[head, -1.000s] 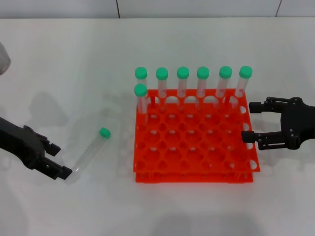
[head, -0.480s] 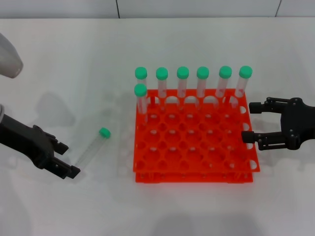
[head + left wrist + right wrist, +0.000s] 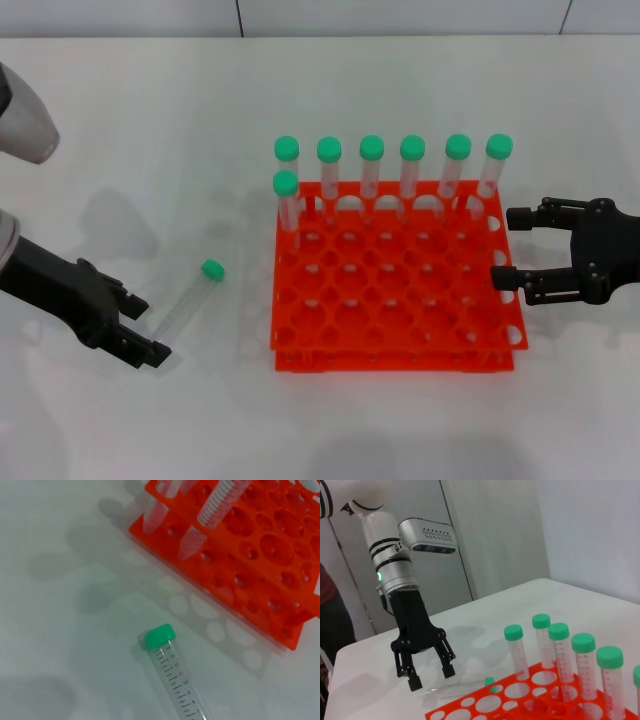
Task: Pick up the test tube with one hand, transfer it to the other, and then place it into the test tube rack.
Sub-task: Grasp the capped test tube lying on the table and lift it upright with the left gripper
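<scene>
The test tube [image 3: 186, 302], clear with a green cap [image 3: 212, 268], lies on the white table left of the orange-red test tube rack [image 3: 396, 300]. My left gripper [image 3: 152, 330] stands open at the tube's bottom end, one finger on each side of it, not closed on it. The left wrist view shows the tube [image 3: 174, 682] close up, cap toward the rack [image 3: 260, 570]. In the right wrist view the left gripper [image 3: 431, 677] hangs just over the lying tube [image 3: 462, 686]. My right gripper [image 3: 503, 247] is open and holds nothing at the rack's right edge.
Several green-capped tubes [image 3: 372, 165] stand in the rack's back row, with one more [image 3: 287, 200] in the second row at the left. The left arm's silver wrist camera shows at the far left. A wall [image 3: 490, 535] rises behind the table.
My left gripper has slid right and slightly nearer, bringing its open fingers around the tube's bottom end. The left wrist camera has come further into view. The right gripper and the tube stay put.
</scene>
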You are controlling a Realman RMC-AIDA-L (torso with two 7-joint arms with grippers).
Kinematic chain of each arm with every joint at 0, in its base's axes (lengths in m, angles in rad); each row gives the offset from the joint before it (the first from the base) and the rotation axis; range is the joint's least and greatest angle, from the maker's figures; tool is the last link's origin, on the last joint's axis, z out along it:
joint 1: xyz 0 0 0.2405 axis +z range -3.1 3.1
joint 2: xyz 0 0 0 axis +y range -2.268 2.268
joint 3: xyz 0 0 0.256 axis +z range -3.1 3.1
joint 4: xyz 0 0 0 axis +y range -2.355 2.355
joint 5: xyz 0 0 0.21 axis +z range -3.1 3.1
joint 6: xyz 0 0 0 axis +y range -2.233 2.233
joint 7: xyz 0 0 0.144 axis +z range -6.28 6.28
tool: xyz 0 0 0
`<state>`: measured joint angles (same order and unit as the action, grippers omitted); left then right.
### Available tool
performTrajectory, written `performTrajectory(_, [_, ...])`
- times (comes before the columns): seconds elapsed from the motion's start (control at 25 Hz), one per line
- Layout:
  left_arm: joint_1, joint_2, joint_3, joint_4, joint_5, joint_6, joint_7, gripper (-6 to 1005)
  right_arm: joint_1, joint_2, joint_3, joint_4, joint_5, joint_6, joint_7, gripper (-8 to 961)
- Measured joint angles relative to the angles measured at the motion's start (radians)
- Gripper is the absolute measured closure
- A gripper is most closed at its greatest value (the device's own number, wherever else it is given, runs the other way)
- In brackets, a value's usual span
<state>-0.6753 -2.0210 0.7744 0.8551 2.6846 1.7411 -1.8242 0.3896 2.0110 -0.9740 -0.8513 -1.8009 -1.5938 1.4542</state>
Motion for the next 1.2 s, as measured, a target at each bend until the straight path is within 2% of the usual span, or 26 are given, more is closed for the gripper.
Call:
performTrajectory(0.24, [-0.006, 0.002, -0.001, -0.033, 0.006, -0.027, -0.003, 209, 0.0, 0.0, 0.0, 0.0, 0.0, 0.0, 0.0, 95])
performTrajectory(0.48, [-0.005, 0.001, -0.001, -0.034, 0.008, -0.039, -0.002, 256, -0.001, 0.0, 0.0, 0.0, 0.0, 0.0, 0.0, 95])
performTrajectory(1.2, [-0.005, 0.001, 0.014, -0.044, 0.016, -0.046, -0.014, 278, -0.005, 0.0, 0.0, 0.0, 0.0, 0.0, 0.0, 95])
